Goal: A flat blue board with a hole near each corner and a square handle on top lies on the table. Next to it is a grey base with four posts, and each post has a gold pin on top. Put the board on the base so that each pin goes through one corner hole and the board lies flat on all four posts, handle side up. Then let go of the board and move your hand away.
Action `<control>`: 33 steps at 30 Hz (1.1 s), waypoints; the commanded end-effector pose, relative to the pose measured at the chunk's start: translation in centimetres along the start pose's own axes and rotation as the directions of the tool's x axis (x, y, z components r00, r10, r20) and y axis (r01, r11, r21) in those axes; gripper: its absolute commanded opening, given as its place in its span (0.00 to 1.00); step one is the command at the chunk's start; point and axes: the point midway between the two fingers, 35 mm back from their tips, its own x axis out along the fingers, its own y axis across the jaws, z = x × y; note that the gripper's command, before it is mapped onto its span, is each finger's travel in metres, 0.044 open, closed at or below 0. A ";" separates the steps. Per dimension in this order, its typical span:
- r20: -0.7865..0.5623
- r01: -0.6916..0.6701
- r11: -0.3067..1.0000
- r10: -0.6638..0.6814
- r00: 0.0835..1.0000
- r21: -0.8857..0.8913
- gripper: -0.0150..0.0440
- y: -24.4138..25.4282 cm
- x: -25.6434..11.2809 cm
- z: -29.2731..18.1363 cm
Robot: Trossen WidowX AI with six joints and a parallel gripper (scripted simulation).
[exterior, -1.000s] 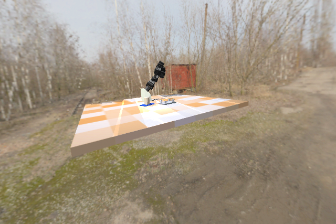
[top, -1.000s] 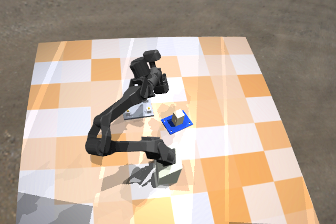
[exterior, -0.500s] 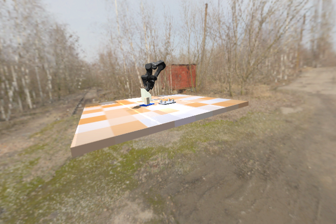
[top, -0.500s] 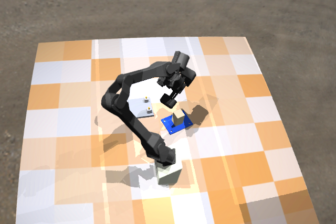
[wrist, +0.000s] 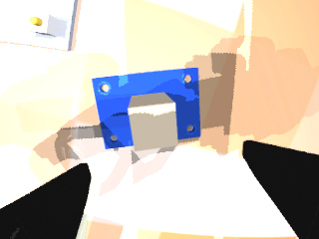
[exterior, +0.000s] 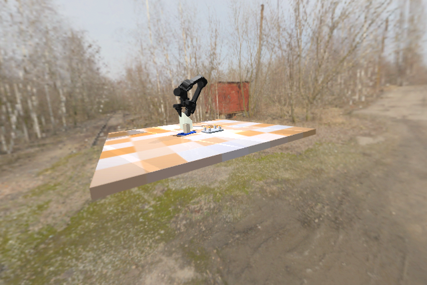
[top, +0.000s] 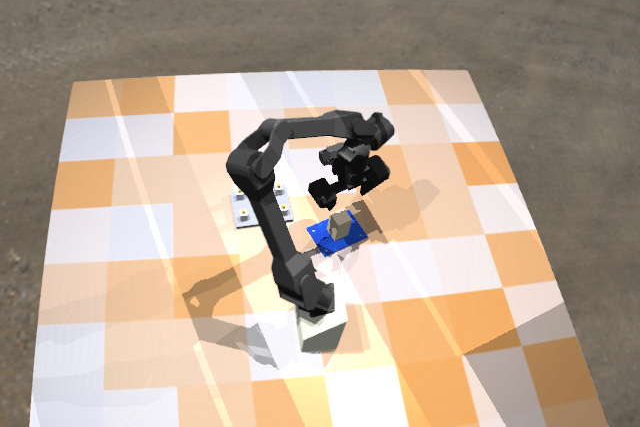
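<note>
The blue board (wrist: 116, 104) shows 4 corner holes around its handle (wrist: 155, 124), beneath an open hand (wrist: 167, 159).

The black robot arm (top: 277, 226) (exterior: 199, 93) went up from its foot, bent over at the top, and reached out. Its wrist (top: 373, 128) (exterior: 181, 91) was bent so the hand pointed down. The gripper (top: 343, 195) (exterior: 185, 113) (wrist: 167, 159) hung in the air with its two black fingers spread wide apart, and it held nothing.
</note>
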 end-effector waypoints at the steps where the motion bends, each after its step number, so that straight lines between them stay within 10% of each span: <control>1: -0.005 -0.026 1.000 0.026 1.000 0.012 1.00 0.5 2.7 -0.2; 33: -0.004 -0.026 1.000 0.026 1.000 0.012 1.00 0.4 7.8 0.1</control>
